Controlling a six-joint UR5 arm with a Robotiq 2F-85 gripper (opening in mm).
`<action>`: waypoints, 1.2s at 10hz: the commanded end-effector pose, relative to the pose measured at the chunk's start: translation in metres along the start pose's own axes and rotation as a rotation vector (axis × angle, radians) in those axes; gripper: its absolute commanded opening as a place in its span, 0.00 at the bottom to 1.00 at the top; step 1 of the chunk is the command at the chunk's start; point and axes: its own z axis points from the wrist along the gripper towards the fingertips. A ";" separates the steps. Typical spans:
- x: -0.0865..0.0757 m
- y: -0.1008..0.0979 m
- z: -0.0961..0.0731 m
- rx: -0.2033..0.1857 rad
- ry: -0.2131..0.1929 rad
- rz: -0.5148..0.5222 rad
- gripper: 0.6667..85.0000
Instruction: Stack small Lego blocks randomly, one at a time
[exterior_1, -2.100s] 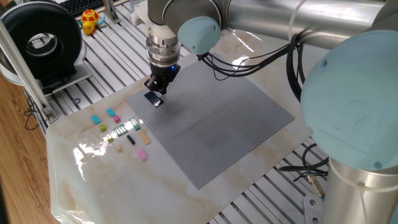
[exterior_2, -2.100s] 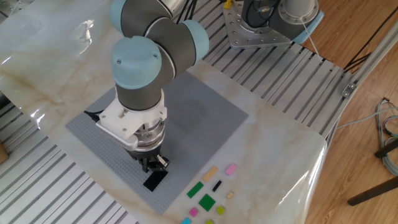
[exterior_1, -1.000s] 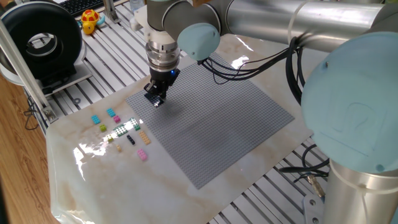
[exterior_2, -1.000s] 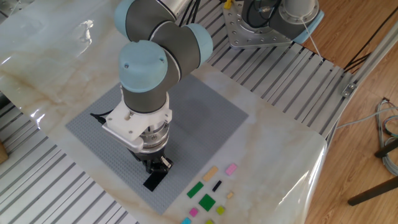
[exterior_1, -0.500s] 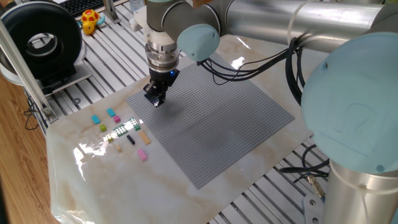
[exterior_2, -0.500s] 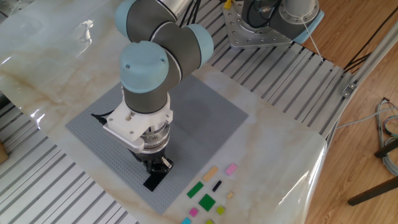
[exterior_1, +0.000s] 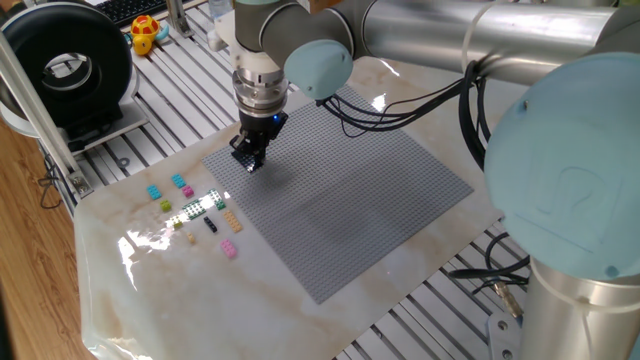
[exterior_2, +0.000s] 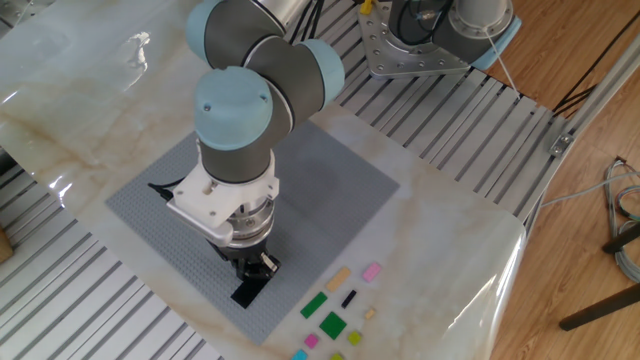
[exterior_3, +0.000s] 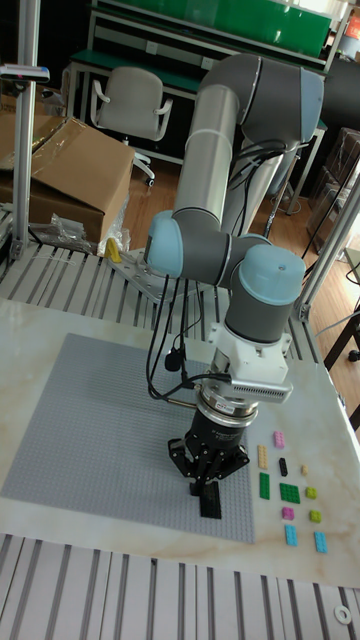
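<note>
Near the grey baseplate's (exterior_3: 90, 430) corner, the gripper (exterior_3: 206, 484) stands directly over the dark plate (exterior_3: 211, 503) — fingertips at its top, whether clamped I cannot tell. That plate's long axis runs toward the baseplate edge. Beside the baseplate lie the loose small Lego blocks (exterior_3: 290, 492) — no containers among them.

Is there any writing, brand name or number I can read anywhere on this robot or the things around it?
None can be read.
The robot arm shows no legible brand or number.
The cardboard box shows no legible print.
The grey baseplate and small Lego blocks carry only studs.
</note>
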 end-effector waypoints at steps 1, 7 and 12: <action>0.000 -0.001 -0.001 -0.005 -0.001 0.006 0.01; -0.002 -0.001 -0.007 0.010 0.018 0.014 0.01; -0.009 0.009 -0.004 -0.002 0.011 0.036 0.01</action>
